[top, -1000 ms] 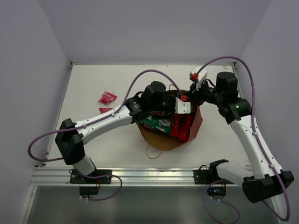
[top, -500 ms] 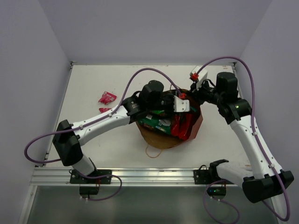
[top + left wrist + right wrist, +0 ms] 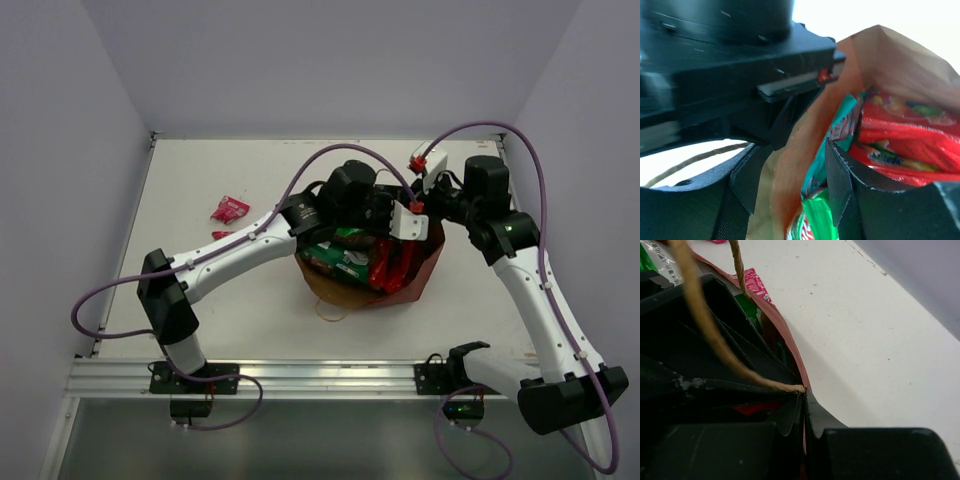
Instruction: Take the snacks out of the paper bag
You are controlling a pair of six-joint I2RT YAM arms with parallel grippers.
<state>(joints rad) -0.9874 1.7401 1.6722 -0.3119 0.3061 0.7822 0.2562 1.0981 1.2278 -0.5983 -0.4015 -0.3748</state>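
The paper bag (image 3: 422, 270) sits mid-worktop (image 3: 250, 170), slumped with its mouth gaping. Most snacks are inside it: the green-white chip bag (image 3: 335, 262), the red packet (image 3: 385, 268) and, in the left wrist view, the teal packet (image 3: 842, 117). Two red-pink sachets (image 3: 229, 208) lie out on the worktop, well to the left of the bag.

The right gripper (image 3: 803, 407) is pinched together on the bag's far-right rim, just where a twisted handle (image 3: 700, 320) is attached. The left gripper (image 3: 790, 202) is spread and its fingers (image 3: 837, 182) straddle the bag wall, one outside and one inside beside the teal packet. The teal and green packets show between them.

The main hazard, as I judge it, is closing here, since the left gripper could clamp paper as well as a snack. With both arms then gripping the same rim, any pull apart could tear the wall or rip the handle loose. A lift could drag the whole bag over and spill the packets. The foil is slick and crowded, so a shallow pinch may slide off. The two wrists are close over the mouth, and a careless swing could knock them together
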